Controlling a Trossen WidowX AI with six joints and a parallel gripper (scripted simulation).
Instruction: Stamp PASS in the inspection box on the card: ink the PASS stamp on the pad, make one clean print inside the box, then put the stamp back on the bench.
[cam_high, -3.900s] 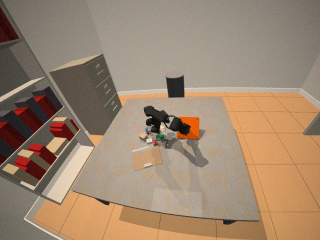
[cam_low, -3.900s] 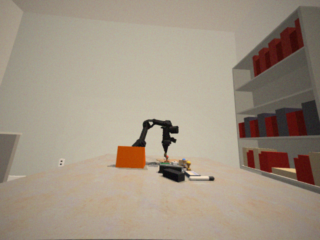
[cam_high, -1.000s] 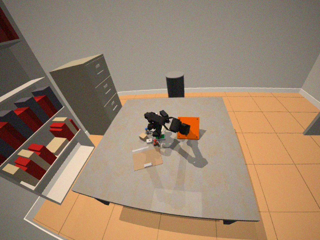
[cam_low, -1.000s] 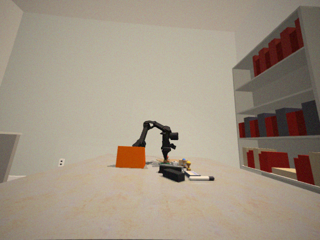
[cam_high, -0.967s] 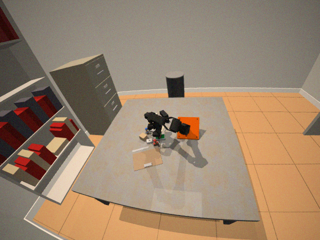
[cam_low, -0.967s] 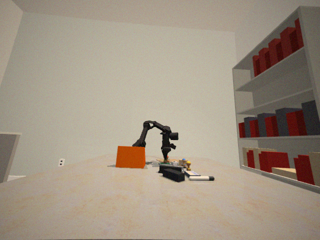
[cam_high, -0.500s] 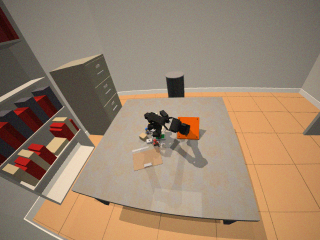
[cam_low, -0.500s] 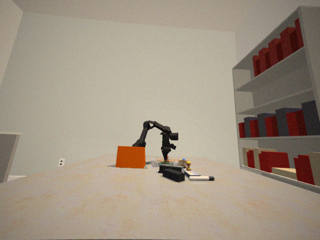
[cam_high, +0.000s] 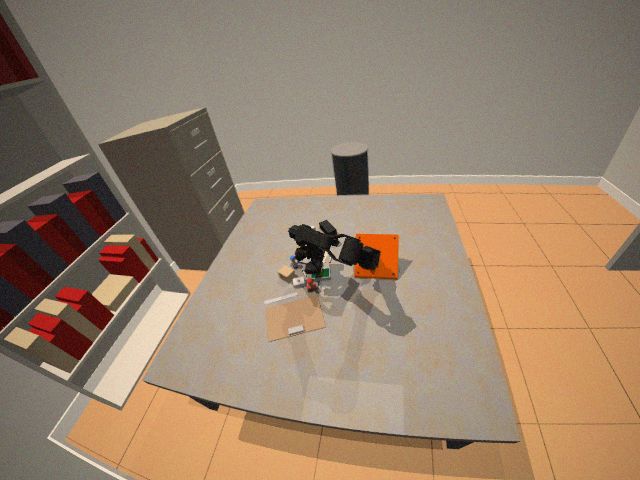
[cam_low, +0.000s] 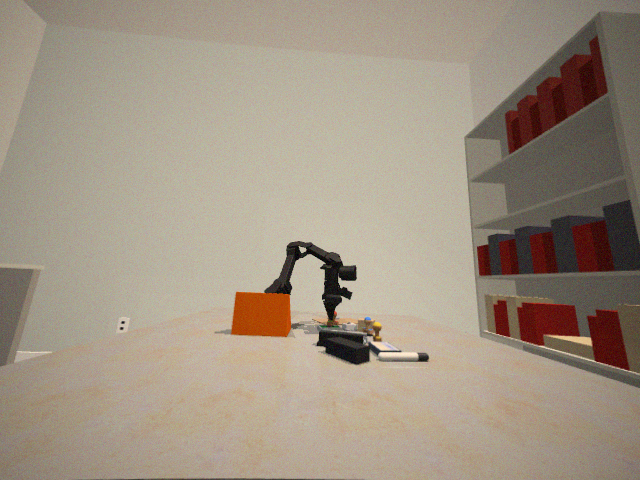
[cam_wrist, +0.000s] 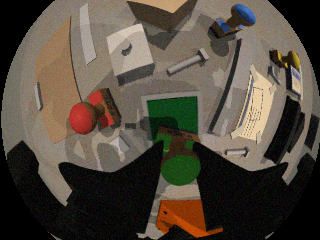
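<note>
My gripper (cam_wrist: 178, 146) (cam_high: 313, 267) (cam_low: 330, 311) is shut on the green-knobbed stamp (cam_wrist: 179, 168), holding it upright by its knob. The stamp's brown base (cam_wrist: 175, 138) is over the near edge of the green ink pad (cam_wrist: 174, 112) (cam_high: 325, 274). I cannot tell whether the base touches the pad. A pale card (cam_wrist: 256, 108) with printed lines lies to the right of the pad; its box is too small to make out. A red-knobbed stamp (cam_wrist: 84, 119) (cam_high: 310, 282) lies to the left of the pad.
A blue-knobbed stamp (cam_wrist: 236, 19) (cam_low: 367, 320) and a yellow-knobbed stamp (cam_wrist: 291, 62) (cam_low: 377, 325) stand nearby. A tan box (cam_wrist: 164, 2) (cam_high: 285, 271), a white block (cam_wrist: 130, 52) and a bolt (cam_wrist: 187, 63) lie beyond the pad. A brown folder (cam_high: 293, 320) lies nearer the table front. The arm stands on an orange base (cam_high: 383, 249) (cam_low: 261, 313).
</note>
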